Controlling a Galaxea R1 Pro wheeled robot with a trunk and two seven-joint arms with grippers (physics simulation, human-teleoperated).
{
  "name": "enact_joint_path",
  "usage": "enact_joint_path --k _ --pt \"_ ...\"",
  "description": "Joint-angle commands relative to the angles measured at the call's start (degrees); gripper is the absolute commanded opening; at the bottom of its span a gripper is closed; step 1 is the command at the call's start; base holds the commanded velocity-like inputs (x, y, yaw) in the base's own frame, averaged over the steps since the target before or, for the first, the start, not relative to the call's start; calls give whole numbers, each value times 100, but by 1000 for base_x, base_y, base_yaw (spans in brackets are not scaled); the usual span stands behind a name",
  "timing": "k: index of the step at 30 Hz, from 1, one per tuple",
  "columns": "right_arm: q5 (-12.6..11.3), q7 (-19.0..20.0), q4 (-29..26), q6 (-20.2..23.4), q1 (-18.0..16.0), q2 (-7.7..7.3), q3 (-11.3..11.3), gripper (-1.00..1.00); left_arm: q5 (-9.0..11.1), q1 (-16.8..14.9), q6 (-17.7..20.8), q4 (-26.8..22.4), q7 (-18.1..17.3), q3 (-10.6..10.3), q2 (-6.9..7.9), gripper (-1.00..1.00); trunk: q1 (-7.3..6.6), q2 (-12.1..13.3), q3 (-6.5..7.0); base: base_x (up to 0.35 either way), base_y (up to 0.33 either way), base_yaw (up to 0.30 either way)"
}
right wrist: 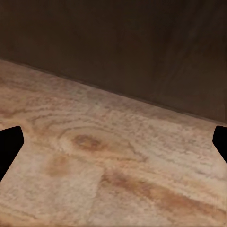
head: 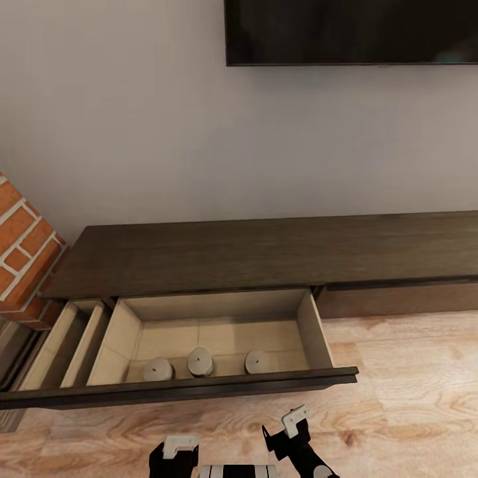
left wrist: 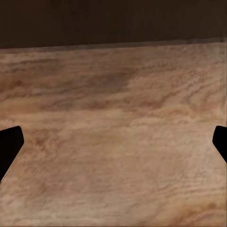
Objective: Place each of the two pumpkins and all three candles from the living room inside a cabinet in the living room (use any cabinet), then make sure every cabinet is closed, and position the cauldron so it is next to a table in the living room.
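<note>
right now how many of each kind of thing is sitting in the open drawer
short stubby tan-beige wax candles: 3
small round orange ribbed pumpkins: 0
total in the pulled-out drawer of the long dark-brown wooden cabinet: 3

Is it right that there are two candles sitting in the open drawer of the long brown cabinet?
Not quite. The head view shows three candles in a row near the front of the open drawer, not two. The rest is right: the drawer of the long brown cabinet is pulled open.
</note>
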Motion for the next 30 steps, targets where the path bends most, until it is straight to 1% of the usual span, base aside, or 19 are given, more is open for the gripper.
enact_joint_path --k 1,6,11,17,24,30 --pt "3 0 -6 0 0 9 -1 100 -1 -2 -45 -6 0 1 1 100 0 0 0 0 0 0" --pt "2 0 -22 -7 -9 93 -2 100 -3 -61 -120 -32 0 3 2 100 0 0 0 0 0 0" --pt "-4 0 -31 -9 -32 117 -2 100 -3 -121 -133 -36 0 3 14 100 0 0 0 21 0 0" --pt "-15 0 -38 -13 -81 134 -10 100 -3 -131 -136 -110 0 -1 85 100 0 0 0 172 0 0" --pt "-17 0 -39 -17 -99 208 -12 100 -6 -132 -141 -136 3 -8 98 100 0 0 0 41 0 0" --pt "-24 0 -39 -21 -105 312 -19 100 -5 -132 -141 -142 5 -2 129 100 0 0 0 16 0 0"
